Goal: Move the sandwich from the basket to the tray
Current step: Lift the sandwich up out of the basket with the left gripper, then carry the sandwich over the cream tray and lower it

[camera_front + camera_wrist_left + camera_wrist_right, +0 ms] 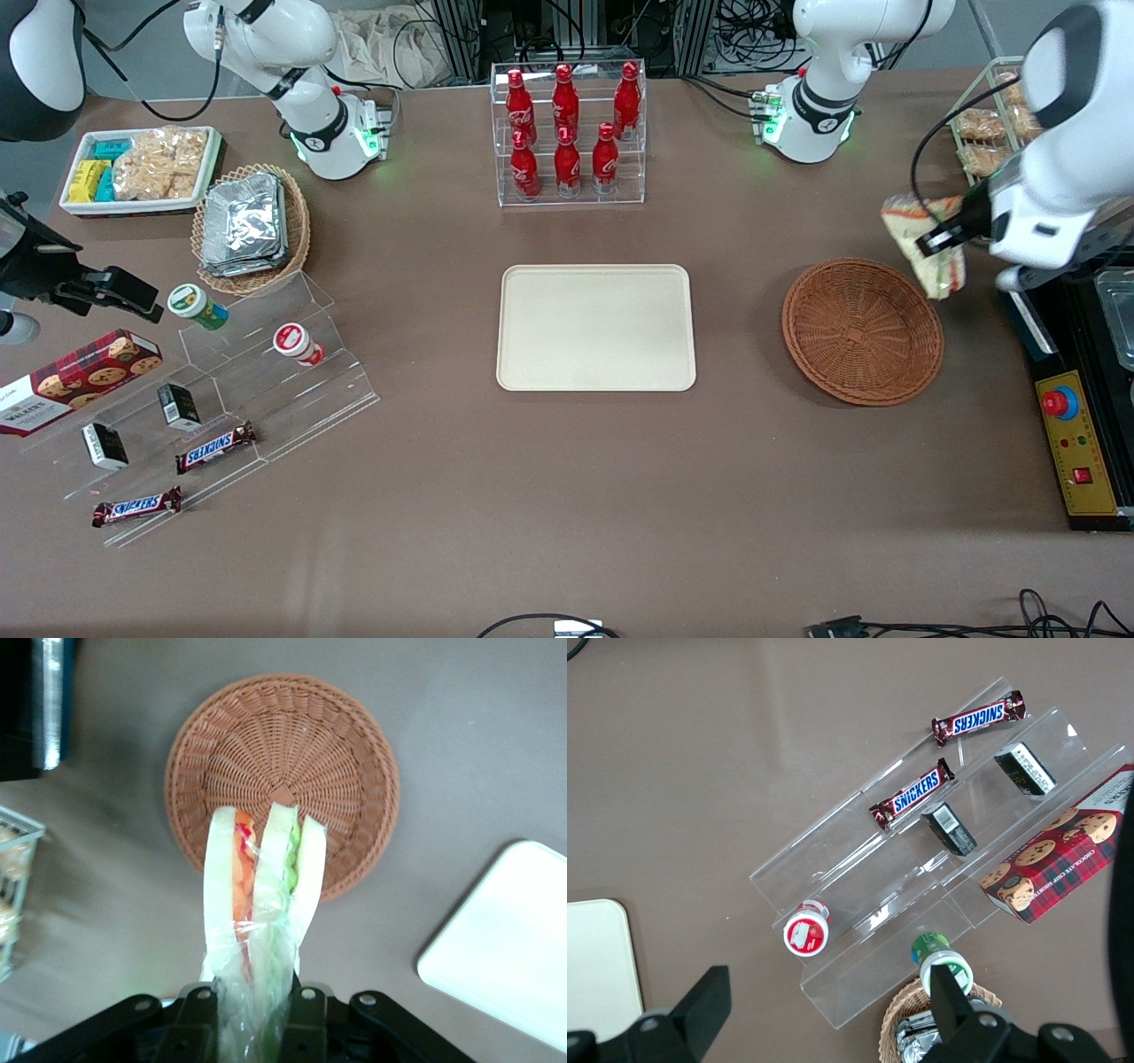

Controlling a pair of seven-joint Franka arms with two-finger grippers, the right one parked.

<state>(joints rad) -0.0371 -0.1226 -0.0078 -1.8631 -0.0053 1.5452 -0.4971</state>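
Observation:
The clear-wrapped sandwich [921, 241] [262, 895] hangs in the air, with my gripper [941, 237] [255, 1010] shut on its wrapped end. It is lifted above the table beside the rim of the brown wicker basket [862, 330] [292, 753], toward the working arm's end. Nothing lies in the basket. The beige tray [595, 328] [509, 948] lies flat in the middle of the table with nothing on it.
A clear rack of red bottles [567, 133] stands farther from the front camera than the tray. A black control box [1076, 443] and a wire rack of pastries [988, 133] sit at the working arm's end. A foil-packet basket [251, 226] and snack shelves [213, 399] lie toward the parked arm's end.

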